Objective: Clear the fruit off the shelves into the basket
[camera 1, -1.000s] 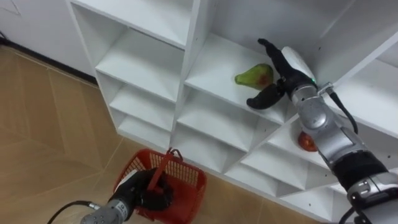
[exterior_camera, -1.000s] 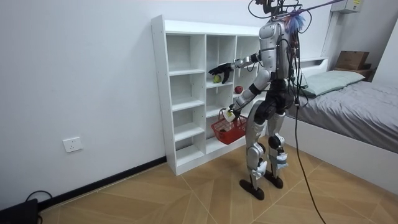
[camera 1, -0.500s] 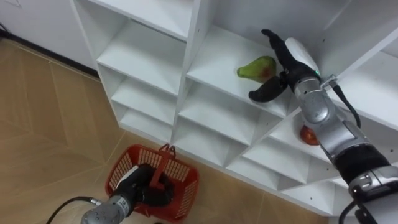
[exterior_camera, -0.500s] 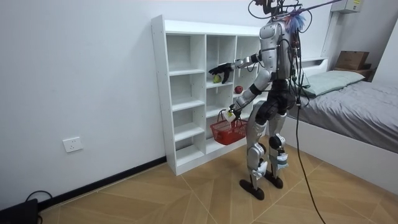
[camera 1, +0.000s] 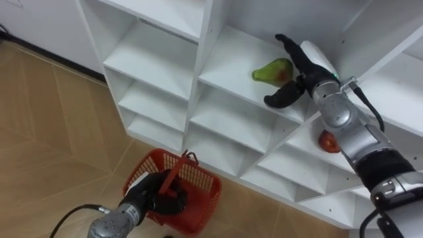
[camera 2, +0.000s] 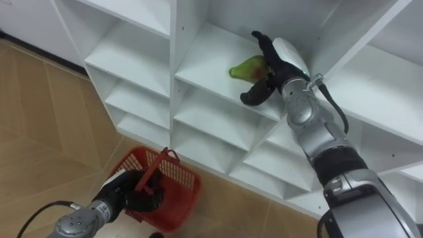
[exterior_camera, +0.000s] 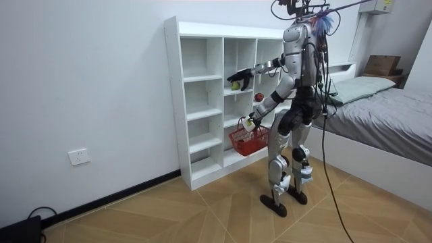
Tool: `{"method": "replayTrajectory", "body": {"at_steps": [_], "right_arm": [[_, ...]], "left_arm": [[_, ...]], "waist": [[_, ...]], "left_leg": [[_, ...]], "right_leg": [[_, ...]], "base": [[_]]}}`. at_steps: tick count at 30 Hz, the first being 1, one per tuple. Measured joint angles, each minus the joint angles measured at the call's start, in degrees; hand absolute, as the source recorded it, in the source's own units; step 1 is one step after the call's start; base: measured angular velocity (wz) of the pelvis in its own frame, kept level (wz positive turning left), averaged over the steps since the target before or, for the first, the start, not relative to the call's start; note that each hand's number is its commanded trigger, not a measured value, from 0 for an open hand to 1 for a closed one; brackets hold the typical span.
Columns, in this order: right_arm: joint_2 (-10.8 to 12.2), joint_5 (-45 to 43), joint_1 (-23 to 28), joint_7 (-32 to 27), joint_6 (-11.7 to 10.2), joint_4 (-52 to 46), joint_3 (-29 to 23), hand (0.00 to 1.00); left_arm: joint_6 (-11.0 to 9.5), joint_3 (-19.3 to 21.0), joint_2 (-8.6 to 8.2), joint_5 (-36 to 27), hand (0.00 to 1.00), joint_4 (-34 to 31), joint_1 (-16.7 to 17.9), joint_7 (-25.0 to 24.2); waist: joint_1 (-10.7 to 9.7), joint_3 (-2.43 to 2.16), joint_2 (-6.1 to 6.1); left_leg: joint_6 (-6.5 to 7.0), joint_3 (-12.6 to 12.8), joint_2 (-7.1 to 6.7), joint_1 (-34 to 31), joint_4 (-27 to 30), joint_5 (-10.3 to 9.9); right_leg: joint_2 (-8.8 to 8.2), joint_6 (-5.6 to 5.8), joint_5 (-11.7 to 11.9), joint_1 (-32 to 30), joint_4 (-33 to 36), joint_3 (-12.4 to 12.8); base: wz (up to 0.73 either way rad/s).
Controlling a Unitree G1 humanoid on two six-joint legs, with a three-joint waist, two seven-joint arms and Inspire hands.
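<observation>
Upper right, I see the right robot hand spread open about the pear, ungripped; lower left, the left robot hand clasps the red basket by its handle, ready below.

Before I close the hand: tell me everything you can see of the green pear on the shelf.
The pear is green with a reddish blush near its wide end, smooth-skinned and whole. It lies on its side on the white shelf of a middle cubby, narrow end toward the view's left. The right hand is open at its wide end, fingers above and thumb below; I cannot tell whether they touch it.
</observation>
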Motion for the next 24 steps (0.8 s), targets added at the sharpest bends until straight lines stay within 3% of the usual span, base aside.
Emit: {"method": "replayTrajectory", "body": {"at_steps": [5,6,7,8,9,10,11,24], "right_arm": [[0.00,0.04,-0.01,0.99,0.04,0.64,0.01,0.00],[0.00,0.04,-0.01,1.34,0.06,0.81,0.01,0.10],[0.00,0.04,-0.01,1.49,0.12,0.92,0.01,0.44],[0.00,0.05,-0.01,1.56,0.22,0.97,0.01,0.67],[0.00,0.07,0.00,1.81,0.47,1.02,0.01,0.80],[0.00,0.05,0.00,1.93,0.48,1.03,0.01,0.85],[0.00,0.05,0.00,1.95,0.51,1.11,0.01,1.00],[0.00,-0.20,0.00,1.33,1.63,1.47,0.01,1.00]], "left_arm": [[0.09,0.00,-0.06,0.00,1.00,0.00,0.00,0.00],[0.09,0.00,-0.05,0.00,1.00,0.00,0.00,0.00],[0.09,0.00,-0.07,0.00,1.00,0.00,0.00,0.00],[0.10,0.00,-0.07,-0.01,1.00,0.00,0.00,-0.01],[0.12,0.00,-0.07,-0.01,1.00,-0.01,0.00,-0.01],[0.13,0.00,-0.09,-0.01,1.00,-0.01,0.00,-0.01],[0.14,0.00,-0.09,-0.01,1.00,-0.01,-0.01,-0.03],[0.18,-0.04,-0.06,-0.04,1.00,0.00,0.00,-0.25]], "waist": [[0.30,-0.01,0.01],[0.42,-0.02,0.01],[0.52,-0.02,0.01],[0.57,-0.02,0.02],[0.68,-0.03,0.03],[0.81,-0.05,0.01],[0.91,-0.06,0.01],[1.30,-0.09,-0.01]], "left_leg": [[-0.02,0.02,0.00,0.00,0.00,0.23],[-0.03,0.02,0.00,0.01,0.00,0.28],[-0.03,0.02,0.00,0.01,0.00,0.33],[-0.04,0.02,0.01,0.01,0.00,0.35],[-0.06,0.01,0.01,0.01,-0.01,0.42],[-0.08,0.01,0.02,0.03,-0.04,0.49],[-0.09,0.02,0.02,0.05,-0.05,0.52],[-0.17,-0.09,0.05,0.05,-0.27,0.91]], "right_leg": [[-0.01,-0.16,0.10,-0.02,0.02,0.03],[0.00,-0.21,0.13,-0.02,0.03,0.03],[0.00,-0.25,0.16,-0.03,0.04,0.03],[0.00,-0.27,0.17,-0.02,0.04,0.02],[0.00,-0.32,0.20,-0.02,0.06,0.01],[0.01,-0.36,0.22,-0.02,0.07,0.01],[0.01,-0.39,0.24,-0.01,0.07,0.02],[0.04,-0.60,0.38,-0.15,0.01,-0.10]], "base": [[0.00],[0.00],[0.00],[0.00],[0.00],[0.00],[0.00],[0.00]]}}
